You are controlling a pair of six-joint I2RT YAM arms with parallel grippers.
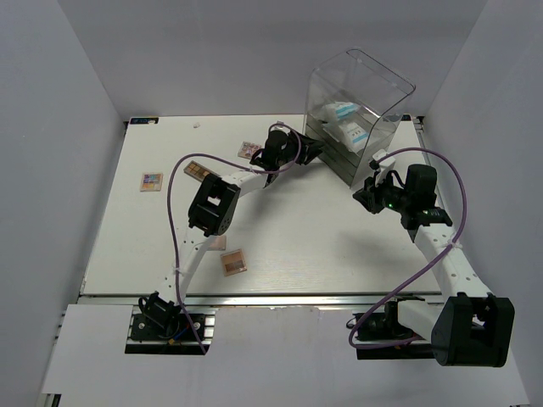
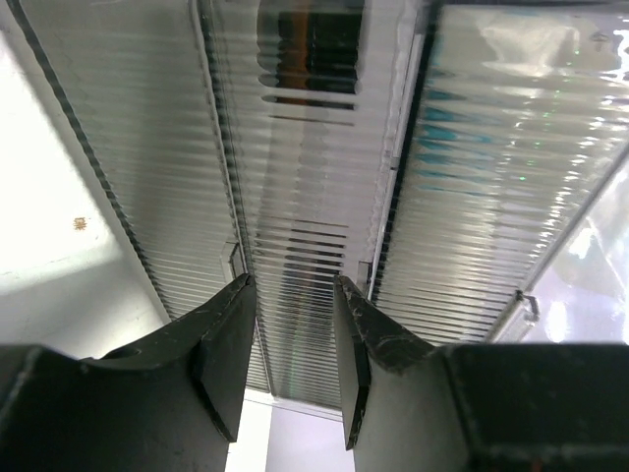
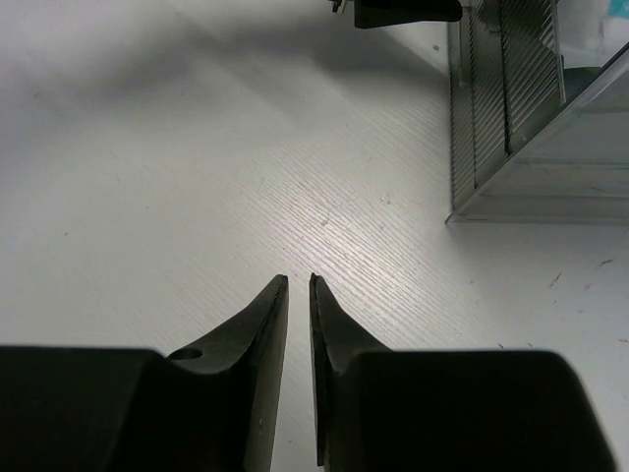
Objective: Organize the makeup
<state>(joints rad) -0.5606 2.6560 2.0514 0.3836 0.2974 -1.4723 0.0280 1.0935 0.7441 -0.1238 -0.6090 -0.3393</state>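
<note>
Pink and brown palettes lie on the table: one at the far left (image 1: 152, 181), one (image 1: 199, 170) and another (image 1: 250, 150) beside my left arm, one near the front (image 1: 233, 261). Two white blue-printed pouches (image 1: 346, 123) lie in the clear drawer box (image 1: 361, 93). My left gripper (image 1: 316, 149) is open and empty, its tips close against the box's ribbed drawer fronts (image 2: 295, 177). A dark blurred shape (image 2: 314, 49) shows through the middle drawer; no jars are clearly visible. My right gripper (image 1: 371, 185) is nearly shut and empty, raised over bare table (image 3: 298, 280) beside the box (image 3: 531, 108).
The table is white with white walls on three sides. A further palette (image 1: 217, 243) peeks out from under my left arm. The left gripper's tip (image 3: 403, 12) shows at the top of the right wrist view. Purple cables loop over both arms.
</note>
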